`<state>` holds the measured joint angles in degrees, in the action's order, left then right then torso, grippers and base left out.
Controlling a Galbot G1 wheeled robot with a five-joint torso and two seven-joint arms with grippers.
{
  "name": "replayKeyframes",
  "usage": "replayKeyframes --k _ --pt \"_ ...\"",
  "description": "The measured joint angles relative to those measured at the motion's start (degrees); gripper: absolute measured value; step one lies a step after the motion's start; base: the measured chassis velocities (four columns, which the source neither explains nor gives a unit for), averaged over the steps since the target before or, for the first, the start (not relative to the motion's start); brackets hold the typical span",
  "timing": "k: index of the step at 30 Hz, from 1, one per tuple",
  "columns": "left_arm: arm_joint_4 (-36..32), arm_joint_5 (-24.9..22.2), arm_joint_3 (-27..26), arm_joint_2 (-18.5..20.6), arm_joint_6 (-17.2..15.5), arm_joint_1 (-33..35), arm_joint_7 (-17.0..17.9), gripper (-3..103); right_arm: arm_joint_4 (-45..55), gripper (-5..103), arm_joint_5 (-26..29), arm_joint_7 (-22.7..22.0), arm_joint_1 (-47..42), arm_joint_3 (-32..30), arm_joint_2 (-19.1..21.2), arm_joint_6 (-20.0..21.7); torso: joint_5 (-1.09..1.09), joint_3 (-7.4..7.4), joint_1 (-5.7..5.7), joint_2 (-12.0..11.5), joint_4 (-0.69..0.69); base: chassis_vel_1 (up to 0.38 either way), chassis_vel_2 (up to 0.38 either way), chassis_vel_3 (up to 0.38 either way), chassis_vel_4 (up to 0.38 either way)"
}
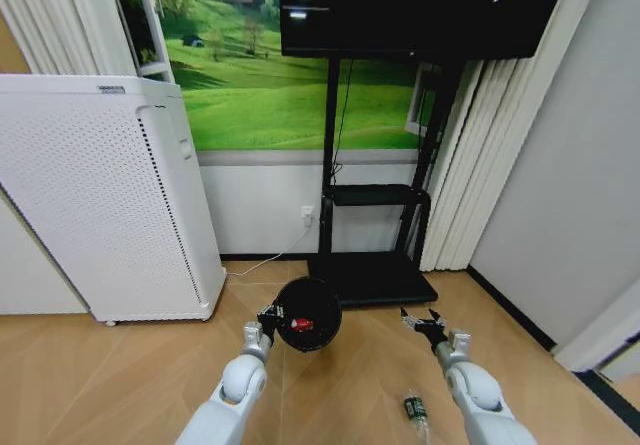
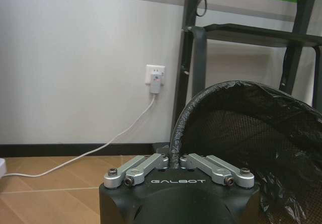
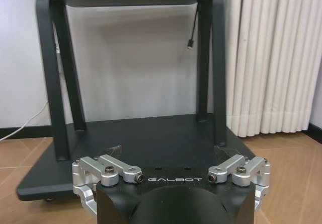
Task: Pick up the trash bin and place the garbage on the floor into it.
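**A:** Take the head view first. What do you have?

**B:** Your left tool sits at about 7 o'clock from the frame centre, clamped on the rim of the trash bin. The bin is lifted and tipped so you look into its mouth, and a red-and-white piece lies inside it. Your right tool is at about 5 o'clock, its fingers spread apart and holding nothing. A clear bottle with a green label lies on the wooden floor just beside your right forearm, toward 6 o'clock from that tool. The white perforated appliance stands at 9 o'clock, the black TV stand at 12 o'clock behind the bin.

**A:** And the left wrist view?

**B:** You see the left tool closed together on the bin's rim, which is wrapped in a black liner; the mesh wall shows inside. A white plug and cord hang from a wall socket beyond.

**A:** Right wrist view?

**B:** Your right tool stands wide apart and empty, facing the TV stand's black base, with white curtains beside it.
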<state>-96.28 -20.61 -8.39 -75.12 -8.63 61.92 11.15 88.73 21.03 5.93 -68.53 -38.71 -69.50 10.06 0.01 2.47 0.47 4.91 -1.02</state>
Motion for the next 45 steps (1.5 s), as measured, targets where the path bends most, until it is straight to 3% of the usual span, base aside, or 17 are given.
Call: replayKeyframes --k 8,11,14,16,17,19,21,22,23,25,26,28,29,30,32,36,45 --pt "0.1 0.0 0.0 -0.1 0.0 -0.2 -0.1 4 0.0 100 -0.9 0.0 -0.9 0.3 -0.1 -2.0 0.0 0.0 0.0 0.0 0.0 -0.217 -0.23 0.225 0.23" --pt "0.2 0.1 -0.1 -0.2 0.0 -0.4 -0.6 4 3.3 100 1.3 -0.2 -4.4 0.6 0.5 -0.8 0.01 0.0 0.0 0.0 -0.03 -0.148 -0.163 0.165 0.08" --pt "0.5 0.5 -0.5 -0.3 0.2 -0.6 -1.1 4 8.5 100 5.5 -1.6 -9.7 1.0 1.4 2.5 -0.01 0.0 0.0 0.0 -0.03 -0.058 -0.075 0.068 0.015" --pt "0.8 0.9 -1.1 -0.4 0.4 -0.9 -1.5 4 14.5 100 9.2 -2.9 -16.2 1.4 3.0 10.2 -0.02 -0.01 0.0 0.0 0.03 0.042 0.018 -0.013 -0.012" --pt "0.8 0.9 -1.1 -0.4 0.4 -0.9 -1.5 4 14.5 100 9.2 -2.9 -16.2 1.4 3.0 10.2 -0.02 -0.01 0.0 0.0 0.03 0.084 0.036 -0.027 -0.023" --pt "0.8 1.0 -1.5 -0.9 0.5 -0.9 -1.9 4 17.0 100 11.6 -4.1 -20.3 2.1 3.9 15.4 -0.02 -0.01 0.0 0.0 -0.02 0.082 0.039 -0.064 -0.033" --pt "0.8 1.0 -1.7 -1.2 0.6 -1.0 -2.1 4 17.3 100 11.8 -3.7 -21.4 2.5 4.1 16.3 -0.03 -0.01 0.0 0.0 -0.01 0.062 0.04 -0.07 -0.042" --pt "0.7 1.0 -1.9 -1.4 0.6 -1.0 -2.5 4 16.4 100 9.9 0.1 -21.8 3.0 4.5 15.2 -0.03 -0.01 0.0 0.0 -0.02 0.0 0.0 0.0 0.0" --pt "0.7 1.0 -1.9 -1.4 0.6 -1.0 -2.5 4 16.4 100 9.9 0.1 -21.8 3.0 4.5 15.2 -0.03 -0.01 0.0 0.0 -0.02 0.0 0.0 0.0 0.0" --pt "0.5 1.0 -2.3 -1.4 0.7 -0.8 -3.2 4 12.7 100 3.6 8.0 -20.7 4.2 5.4 9.9 0.01 -0.01 0.0 0.0 0.0 0.0 0.0 0.0 0.0" --pt "0.5 1.0 -2.3 -1.4 0.7 -0.8 -3.2 4 12.7 100 3.6 8.0 -20.7 4.2 5.4 9.9 0.01 -0.01 0.0 0.0 0.0 0.0 0.0 0.0 0.0" --pt "-0.2 0.5 -3.1 -1.1 0.8 -0.3 -3.9 4 6.8 100 -6.1 16.4 -18.4 5.8 7.1 1.4 0.01 0.0 0.0 0.0 0.02 0.0 0.0 0.0 0.0" --pt "-0.2 0.5 -3.1 -1.1 0.8 -0.3 -3.9 4 6.8 100 -6.1 16.4 -18.4 5.8 7.1 1.4 0.01 0.0 0.0 0.0 0.02 0.0 0.0 0.0 0.0" --pt "-0.5 0.2 -3.6 -1.0 0.8 0.0 -4.2 4 4.5 100 -9.8 20.4 -17.5 6.1 7.9 -1.6 0.02 0.0 0.0 0.0 0.01 0.0 0.0 0.0 0.0" --pt "-0.8 0.0 -4.1 -0.7 0.8 0.2 -4.5 4 3.0 100 -12.8 22.7 -16.9 6.4 8.8 -2.9 -0.01 0.0 0.0 0.0 0.01 0.0 0.0 0.0 0.0" --pt "-1.0 -0.3 -5.9 -0.8 1.1 0.9 -5.9 4 2.7 100 -14.4 22.9 -18.0 7.0 10.8 -1.5 -0.02 0.0 0.0 0.0 0.0 0.0 0.0 0.0 0.0" --pt "-0.9 0.0 -6.5 -1.5 1.5 1.5 -6.9 4 0.0 100 -12.8 21.0 -17.5 9.8 10.3 1.5 -0.01 0.0 0.0 0.0 0.0 0.0 0.0 0.0 0.0"
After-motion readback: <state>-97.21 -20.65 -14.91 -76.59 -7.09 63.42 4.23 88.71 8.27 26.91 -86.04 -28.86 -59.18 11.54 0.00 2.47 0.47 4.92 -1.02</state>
